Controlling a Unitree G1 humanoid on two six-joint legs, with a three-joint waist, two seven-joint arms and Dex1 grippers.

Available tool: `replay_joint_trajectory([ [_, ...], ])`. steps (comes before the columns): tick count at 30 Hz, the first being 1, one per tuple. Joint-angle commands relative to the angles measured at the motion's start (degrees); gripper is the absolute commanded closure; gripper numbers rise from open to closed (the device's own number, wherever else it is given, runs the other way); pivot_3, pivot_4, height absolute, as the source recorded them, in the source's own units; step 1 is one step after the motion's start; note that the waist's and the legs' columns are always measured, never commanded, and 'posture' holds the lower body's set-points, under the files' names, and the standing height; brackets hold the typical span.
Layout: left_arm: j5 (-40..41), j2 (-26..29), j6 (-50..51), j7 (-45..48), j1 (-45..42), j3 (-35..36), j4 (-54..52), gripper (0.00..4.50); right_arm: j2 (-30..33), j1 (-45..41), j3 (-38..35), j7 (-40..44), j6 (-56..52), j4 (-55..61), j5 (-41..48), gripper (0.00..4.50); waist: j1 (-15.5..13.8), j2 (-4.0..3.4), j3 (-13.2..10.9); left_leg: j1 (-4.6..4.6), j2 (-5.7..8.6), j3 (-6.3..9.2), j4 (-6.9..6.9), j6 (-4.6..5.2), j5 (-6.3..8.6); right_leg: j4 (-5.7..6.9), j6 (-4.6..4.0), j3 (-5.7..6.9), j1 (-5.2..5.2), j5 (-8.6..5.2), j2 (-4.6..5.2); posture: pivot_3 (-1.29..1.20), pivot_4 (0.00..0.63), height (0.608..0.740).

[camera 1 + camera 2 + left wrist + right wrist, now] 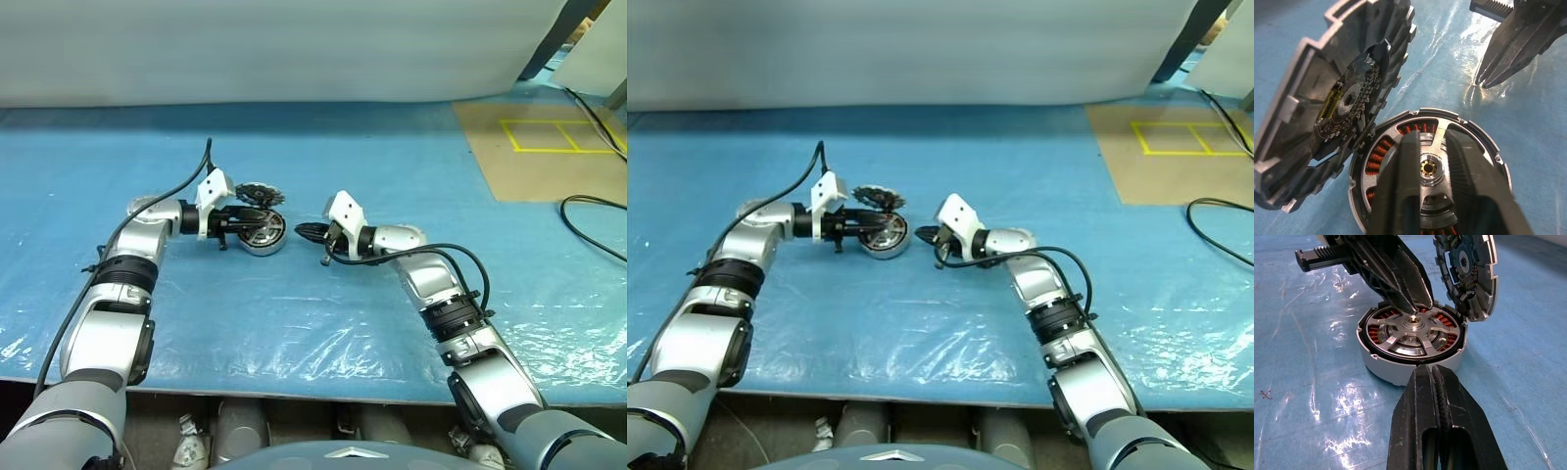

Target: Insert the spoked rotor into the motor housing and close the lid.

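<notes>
The motor housing (263, 235) lies flat on the blue sheet, copper windings showing inside its rim (1484, 142). In it sits the spoked rotor (1396, 340), its hub at the centre. The lid (260, 193) stands tilted on edge against the housing's far side, toothed dark face toward the rotor (1469, 274). My left gripper (257, 223) reaches in from the left. Its fingers (1410, 161) are still a little apart over the rotor at the hub. To the right of the housing my right gripper (302, 232) is shut and empty, tips (1432, 369) low over the sheet and pointing at the housing.
A wrinkled blue plastic sheet (323, 323) covers the table, whose front edge is near me. A brown panel with a yellow taped square (549, 147) lies at the back right. A black cable (588, 211) loops at the right edge. A pale sheet hangs behind.
</notes>
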State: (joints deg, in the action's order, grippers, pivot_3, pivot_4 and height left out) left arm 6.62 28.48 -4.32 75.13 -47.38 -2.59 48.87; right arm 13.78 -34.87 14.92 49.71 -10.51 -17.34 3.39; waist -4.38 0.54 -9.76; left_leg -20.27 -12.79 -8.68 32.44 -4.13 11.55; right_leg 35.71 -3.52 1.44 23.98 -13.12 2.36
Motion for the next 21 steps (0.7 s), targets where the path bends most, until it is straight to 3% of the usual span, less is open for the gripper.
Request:
replay_joint_trajectory([
  [1, -1.7, 0.1, -1.6, -4.3, -2.0, 0.0, 0.6, 4.48, -0.3, -1.1, -0.2, -0.1, 1.0, 0.8, 0.2, 4.50, 0.0, 0.00, 0.0, 0.00, 0.00, 0.00, 0.00, 0.00, 0.00, 0.00, 0.00, 0.00, 0.00, 0.00, 0.00, 0.00, 0.150, 0.740],
  [9, -7.1, 1.5, -2.2, -2.7, -0.1, -5.5, 2.3, 4.48, -0.2, -1.3, -0.5, -0.4, 1.1, 0.7, 0.2, 4.50, 0.3, 0.00, 0.0, 0.05, 0.02, 0.00, -0.04, 0.00, 0.00, -0.01, 0.00, -0.02, -0.01, 0.00, 0.00, 0.00, 0.150, 0.740],
  [17, -4.6, 1.7, -2.9, -2.0, -0.8, -3.1, 2.3, 4.48, -0.4, -1.7, -0.6, -0.9, 1.5, 0.2, 0.2, 4.50, 0.4, 0.00, 0.0, 0.09, 0.03, -0.01, -0.04, 0.00, 0.00, 0.00, 0.00, -0.04, -0.02, 0.00, 0.00, 0.00, 0.150, 0.740],
  [21, 0.8, 2.9, -0.1, 1.6, -1.1, 1.0, -0.8, 4.48, -0.6, -1.8, -0.6, -1.1, 2.0, -0.3, 0.2, 4.50, 0.4, -0.01, 0.0, 0.06, 0.02, -0.01, -0.04, 0.00, 0.00, 0.00, 0.00, -0.03, -0.01, 0.00, -0.01, 0.00, 0.150, 0.740],
])
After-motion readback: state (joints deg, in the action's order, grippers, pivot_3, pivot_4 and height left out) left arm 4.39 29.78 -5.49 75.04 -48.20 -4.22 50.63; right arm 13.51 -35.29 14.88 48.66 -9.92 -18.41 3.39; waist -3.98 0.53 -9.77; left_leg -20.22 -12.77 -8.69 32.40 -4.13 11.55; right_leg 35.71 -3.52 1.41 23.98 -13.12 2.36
